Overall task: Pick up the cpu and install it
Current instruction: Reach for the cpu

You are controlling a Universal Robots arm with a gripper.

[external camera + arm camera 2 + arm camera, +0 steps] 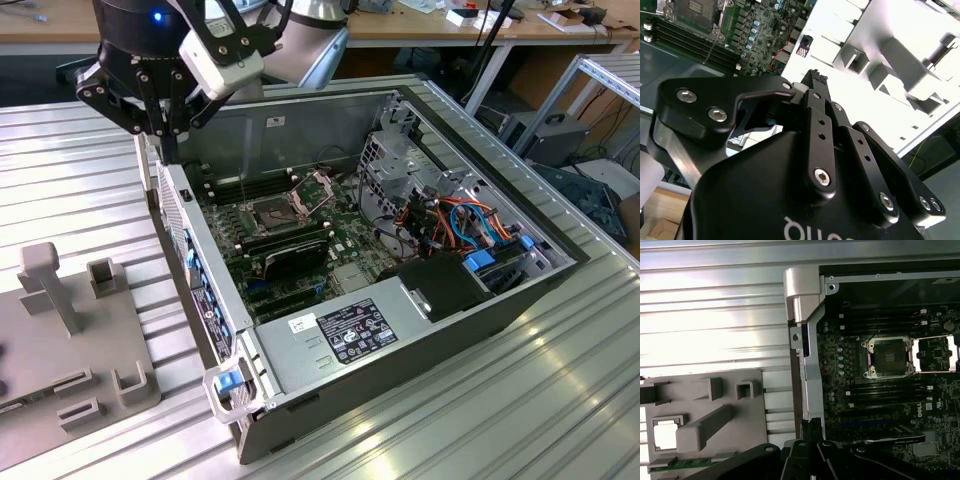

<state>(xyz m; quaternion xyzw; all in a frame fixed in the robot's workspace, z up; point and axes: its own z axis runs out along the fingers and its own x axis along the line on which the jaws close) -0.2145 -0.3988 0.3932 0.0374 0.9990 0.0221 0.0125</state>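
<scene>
The cpu (664,435) is a pale square chip lying in a square pocket of the grey fixture plate (735,410), outside the case. My gripper (163,135) hangs above the back corner of the open computer case (560,270), on the exterior view's left. Its black fingers (814,80) are shut, with nothing between them. The dark square socket (888,356) on the green motherboard (340,225) stands uncovered, its metal frame (936,353) hinged open beside it. From the gripper, the socket (275,210) lies inside the case and the fixture plate (70,340) outside it.
The case sits on a ribbed metal table (470,400). Inside are a long black card (290,255), a power supply (345,330) and drive cables (470,225). The fixture carries an upright post (50,280) and several small pockets. Memory slots (890,320) flank the socket.
</scene>
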